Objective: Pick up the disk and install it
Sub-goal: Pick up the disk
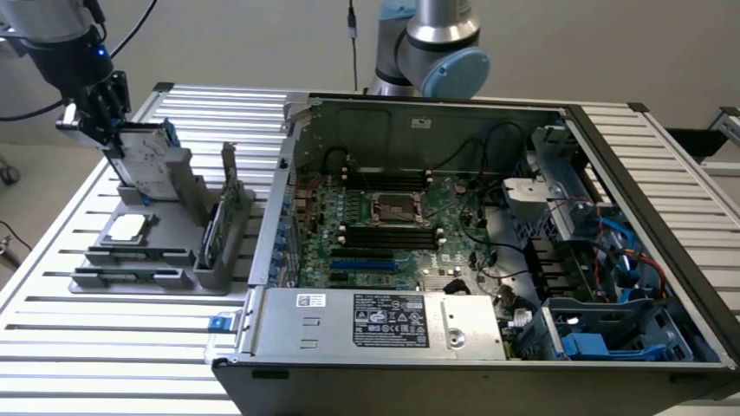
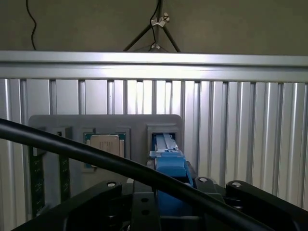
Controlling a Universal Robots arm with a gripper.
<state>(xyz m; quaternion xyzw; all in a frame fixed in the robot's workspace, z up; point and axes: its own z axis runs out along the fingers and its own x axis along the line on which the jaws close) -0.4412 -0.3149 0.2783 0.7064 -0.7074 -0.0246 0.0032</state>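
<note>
Ribbed aluminium bench (image 1: 69,364) carried a grey slotted holder (image 1: 173,269), where the flat silver-grey disk in its blue plastic frame (image 1: 145,165) stood upright, its top edge offered for grasping. My black gripper (image 1: 116,139) straddled that edge; I couldn't tell whether it was clamped.

Showing the disk (image 1: 145,158) as silver-grey with a white printed label, edged in bright blue plastic. Striping the surface (image 1: 81,347) in pale silver ribs with darker grooves between. Painting the holder (image 1: 133,279) a flat mid-grey, the processor chip (image 2: 105,146) silver inside a green border, the circuit card (image 1: 213,232) dark green. Setting a green motherboard (image 1: 399,238) with black slots, a blue bay (image 1: 601,343) and red and blue cables (image 1: 630,247) against the grey-walled, black-rimmed computer case (image 1: 417,130). Capping the silver arm (image 1: 434,35) in pale blue
</note>
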